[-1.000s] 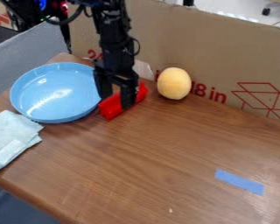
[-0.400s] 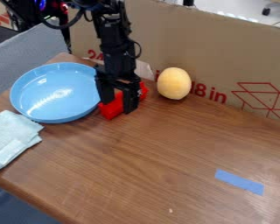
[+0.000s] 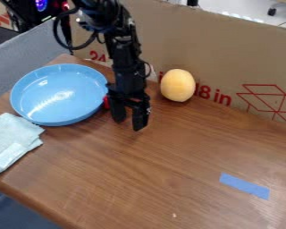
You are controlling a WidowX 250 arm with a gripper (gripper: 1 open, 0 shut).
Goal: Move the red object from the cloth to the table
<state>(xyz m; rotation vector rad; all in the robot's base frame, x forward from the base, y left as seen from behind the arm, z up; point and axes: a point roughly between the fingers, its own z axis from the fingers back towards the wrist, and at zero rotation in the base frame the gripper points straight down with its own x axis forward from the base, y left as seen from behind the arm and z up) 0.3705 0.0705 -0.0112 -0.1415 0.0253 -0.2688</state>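
Compared with a second earlier, the arm had come down and a little toward the near side of the counter (image 3: 170, 170), so that the fingers (image 3: 128, 114) now reached the wood. The red object (image 3: 113, 109), plainly seen before as a bar beside the fingers, was now almost covered by them; only a thin red sliver showed at their left, lying on the counter and not on the cloth (image 3: 8, 141). The fingers stood only partly open, pointing straight down, in front of the spot where the red bar lay. Whether they touched it could not be told. Nothing was lifted.

Just left of the fingers sat the blue plate (image 3: 38, 112), its rim near them. The yellowish ball (image 3: 177, 85) rested to their right and slightly behind, close but apart. The cardboard box (image 3: 229, 54) stood as a wall behind the fingers, leaving little room that way. The cloth lay well to the left and nearer the front edge, partly overhanging the counter's corner. In front and to the right of the fingers the wood lay open, with only a strip of blue tape (image 3: 243, 186) far off toward the near right.
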